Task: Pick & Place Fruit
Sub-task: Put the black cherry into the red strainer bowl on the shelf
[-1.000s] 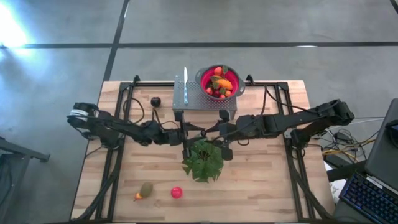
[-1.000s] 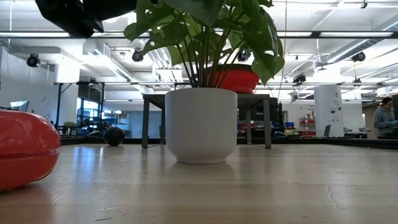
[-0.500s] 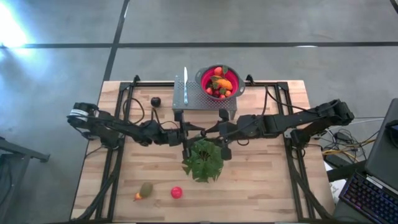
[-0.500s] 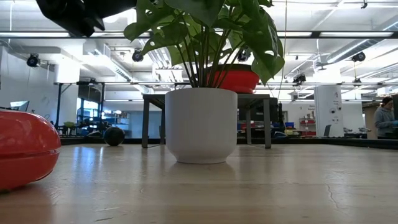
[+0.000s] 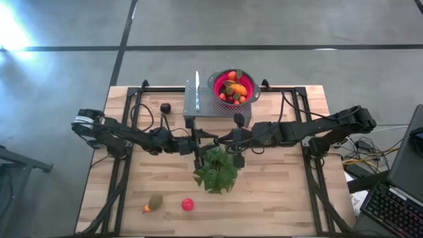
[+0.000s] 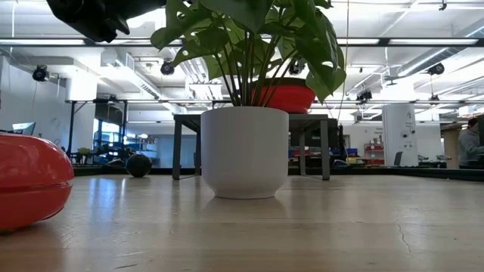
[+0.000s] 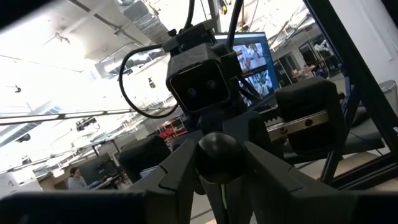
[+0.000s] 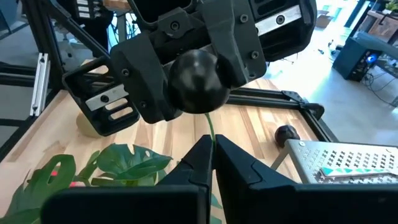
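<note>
Fruit lies in several spots on the pale wooden surface. A heap of red, orange and yellow pieces fills the red round colander bowl, which sits on a perforated metal stand at the far edge, beside a knife. A dark purple round fruit rests alone near the stand's left. An olive-green piece and a small red round fruit lie close together near the front edge.

Both arms meet over the middle of the surface, just above the green leafy plant in a white pot. The left gripper is clamped on a dark round ball-like fruit, one finger on each side of it. A thin green stem hangs from that fruit, and the right gripper has its fingers pressed together around the stem.
</note>
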